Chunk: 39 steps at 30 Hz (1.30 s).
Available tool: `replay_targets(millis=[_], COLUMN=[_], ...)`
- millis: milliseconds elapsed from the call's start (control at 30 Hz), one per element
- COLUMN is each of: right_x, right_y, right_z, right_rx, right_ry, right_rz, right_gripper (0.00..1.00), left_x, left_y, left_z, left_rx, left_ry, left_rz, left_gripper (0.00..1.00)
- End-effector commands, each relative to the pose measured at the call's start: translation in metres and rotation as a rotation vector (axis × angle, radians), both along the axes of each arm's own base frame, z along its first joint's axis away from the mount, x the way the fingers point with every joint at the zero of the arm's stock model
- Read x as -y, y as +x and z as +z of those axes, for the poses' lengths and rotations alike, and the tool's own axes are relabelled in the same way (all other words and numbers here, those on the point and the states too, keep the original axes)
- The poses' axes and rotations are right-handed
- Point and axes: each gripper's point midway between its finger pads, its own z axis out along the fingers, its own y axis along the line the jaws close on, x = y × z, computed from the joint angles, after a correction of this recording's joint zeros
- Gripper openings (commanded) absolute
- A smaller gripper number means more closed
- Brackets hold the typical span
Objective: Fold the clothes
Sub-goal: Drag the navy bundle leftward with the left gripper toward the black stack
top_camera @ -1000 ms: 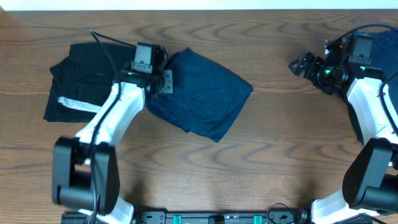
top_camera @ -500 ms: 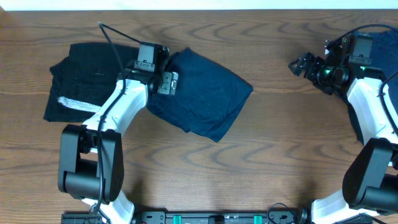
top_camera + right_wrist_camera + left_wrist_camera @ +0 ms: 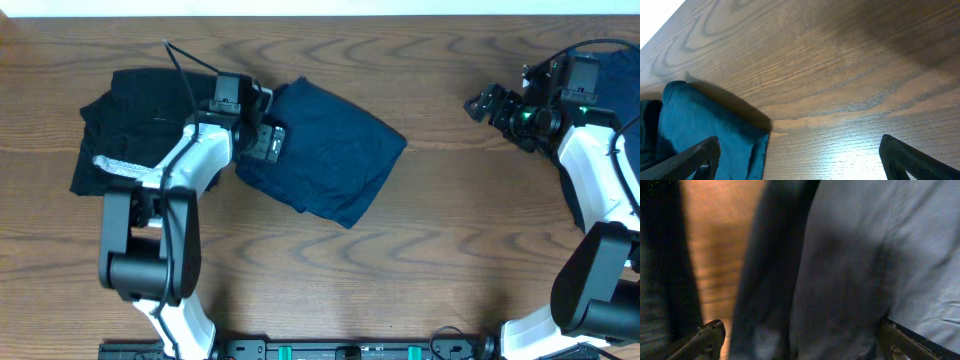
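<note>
Released wide, left fingers (image 3: 707, 336) hover over the nine o'clock edge of navy garment (image 3: 330, 150); right fingers (image 3: 692, 157), also released, sit well apart.

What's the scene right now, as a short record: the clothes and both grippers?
navy garment: folded, lying slantwise mid-table
black garment: to its left, pale band near the front edge
left gripper: open, over the navy garment's left edge
right gripper: open, holding nothing, over bare table at far right
</note>
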Motion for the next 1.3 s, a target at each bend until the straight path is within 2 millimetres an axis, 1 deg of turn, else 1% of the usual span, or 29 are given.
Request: replay_targets(millis=[0,200,367,533,600,700,833,933,1100,1267], right_x=[0.001,0.001,0.001,0.001,0.001,0.001,0.001,0.001,0.001,0.001], right_y=[-0.001,-0.001,-0.001,-0.001,-0.001,-0.001,-0.001,-0.001,-0.001,-0.001], right_z=[-0.003,-0.003,-0.003,-0.003,-0.003,-0.003,-0.003,-0.003,-0.003,-0.003], right_rx=[-0.008,-0.008,-0.008,-0.008,-0.008,-0.008,-0.008,-0.008,-0.008,-0.008], right_ry=[0.002,0.002,0.002,0.002,0.002,0.002,0.002,0.002,0.002,0.002], right_rz=[-0.002,-0.002,-0.002,-0.002,-0.002,-0.002,-0.002,-0.002,-0.002,-0.002], right_gripper=[0.99,0.99,0.99,0.99,0.99,0.99,0.99,0.99,0.99,0.99], left_x=[0.005,0.022,0.027,0.03,0.033,0.033,0.024,0.021,0.009,0.01], left_y=[-0.007,-0.03,-0.054,-0.062,-0.062,-0.054,-0.045,-0.042,-0.033,-0.027], left_z=[-0.013,-0.017,-0.02,-0.02,-0.016,-0.003,0.006,0.007,0.007,0.008], left_rx=[-0.054,-0.154,-0.273,-0.307,-0.297,-0.244,-0.188,-0.174,-0.134,-0.107], left_ry=[-0.039,-0.136,-0.192,-0.192,-0.192,-0.194,-0.147,-0.13,-0.066,-0.07], left_rz=[-0.032,-0.062,0.003,0.018,0.011,0.006,0.036,0.042,0.067,0.066], left_gripper=[0.98,0.98,0.98,0.98,0.98,0.98,0.98,0.98,0.98,0.98])
